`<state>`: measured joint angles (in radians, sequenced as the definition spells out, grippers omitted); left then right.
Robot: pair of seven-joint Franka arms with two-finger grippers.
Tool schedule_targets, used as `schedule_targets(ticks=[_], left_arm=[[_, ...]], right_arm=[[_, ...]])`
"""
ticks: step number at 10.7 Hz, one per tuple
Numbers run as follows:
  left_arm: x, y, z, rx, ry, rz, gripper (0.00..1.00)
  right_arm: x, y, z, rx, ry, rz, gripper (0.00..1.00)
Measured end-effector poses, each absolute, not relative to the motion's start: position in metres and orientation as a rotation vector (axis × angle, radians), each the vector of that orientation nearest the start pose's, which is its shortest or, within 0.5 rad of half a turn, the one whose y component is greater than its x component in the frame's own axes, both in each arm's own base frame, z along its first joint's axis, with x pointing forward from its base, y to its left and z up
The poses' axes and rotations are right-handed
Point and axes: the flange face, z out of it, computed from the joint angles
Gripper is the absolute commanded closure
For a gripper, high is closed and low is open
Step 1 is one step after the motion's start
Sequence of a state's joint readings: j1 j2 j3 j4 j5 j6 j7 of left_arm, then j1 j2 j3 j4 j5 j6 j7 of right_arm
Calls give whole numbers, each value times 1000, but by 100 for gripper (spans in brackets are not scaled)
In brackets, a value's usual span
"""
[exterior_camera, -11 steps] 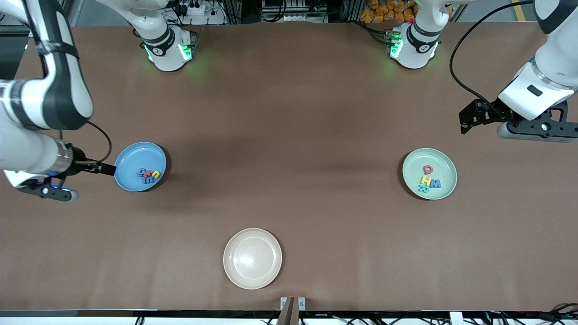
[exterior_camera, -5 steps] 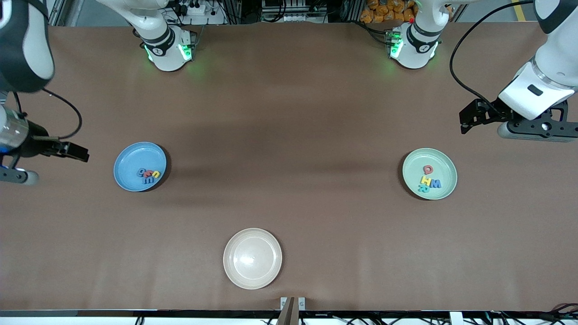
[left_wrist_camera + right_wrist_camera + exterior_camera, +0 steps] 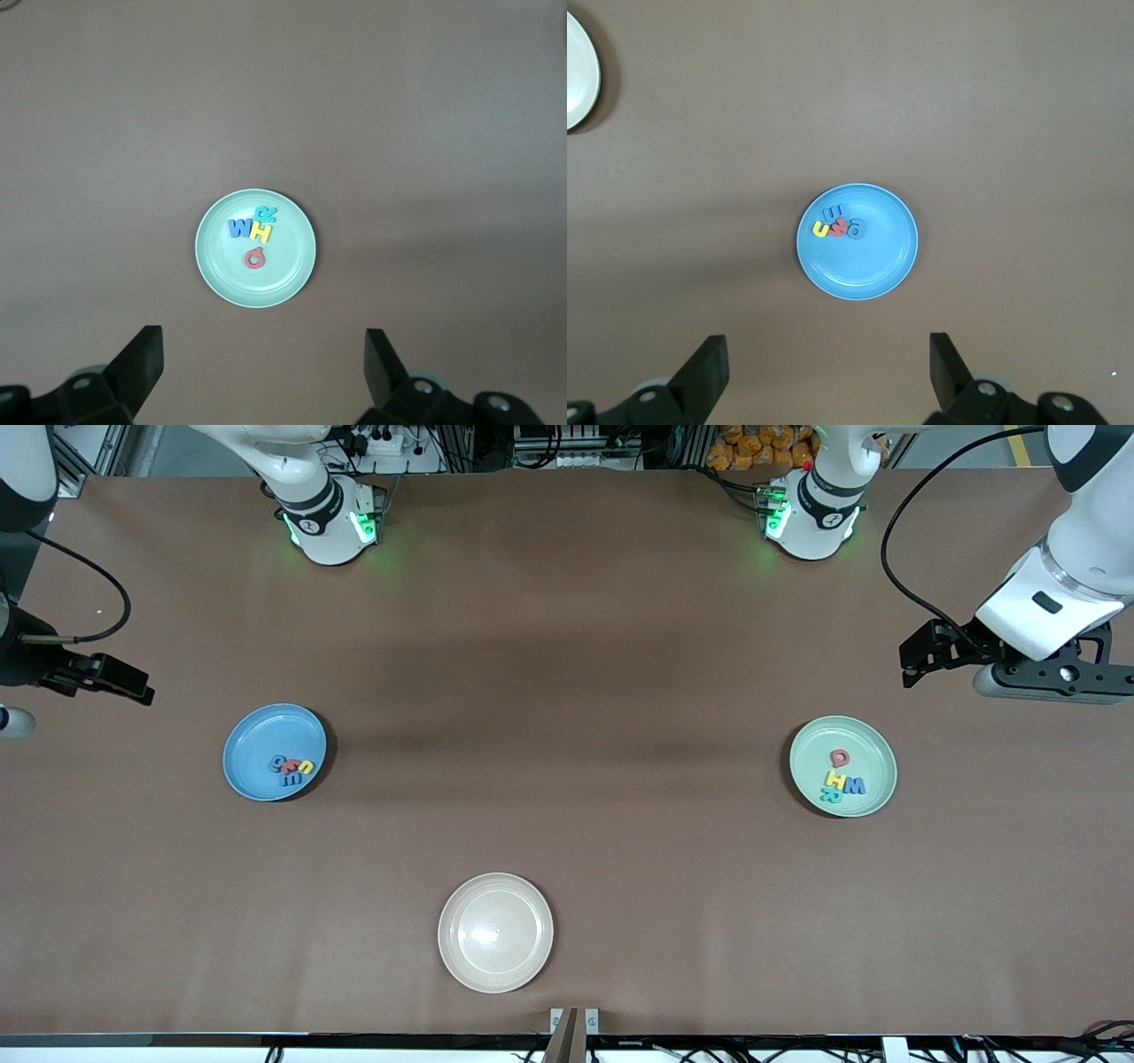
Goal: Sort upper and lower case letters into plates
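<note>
Brown table: four letters (image 3: 291, 769) sit in the blue plate (image 3: 257, 737) toward the right arm's end, four letters (image 3: 842, 779) in the green plate (image 3: 864, 740) toward the left arm's end. Left gripper (image 3: 263, 372) and right gripper (image 3: 827, 372) hover wide open, empty, over table edges. Sorting looks done; only risk is a descending arm knocking a plate.

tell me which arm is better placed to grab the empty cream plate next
Neither clearly. The cream plate lies nearest the front camera, midway between both ends. The left gripper is over bare table by the green plate, the right gripper by the blue plate; both open, similarly distant.
</note>
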<state>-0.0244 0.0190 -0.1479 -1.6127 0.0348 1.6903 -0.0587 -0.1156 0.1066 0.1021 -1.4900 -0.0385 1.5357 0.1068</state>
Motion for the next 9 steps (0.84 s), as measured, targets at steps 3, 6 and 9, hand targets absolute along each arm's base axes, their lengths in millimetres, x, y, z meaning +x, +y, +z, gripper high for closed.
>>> schedule_targets(ticks=[3, 6, 9], left_arm=[[563, -93, 605, -3110, 180, -97, 0], [563, -93, 605, -3110, 179, -98, 0], [563, -92, 607, -3110, 177, -104, 0]], right_arm=[[583, -18, 598, -3165, 181, 98, 0], [583, -24, 598, -3164, 192, 99, 0], [579, -23, 601, -3168, 193, 105, 0]])
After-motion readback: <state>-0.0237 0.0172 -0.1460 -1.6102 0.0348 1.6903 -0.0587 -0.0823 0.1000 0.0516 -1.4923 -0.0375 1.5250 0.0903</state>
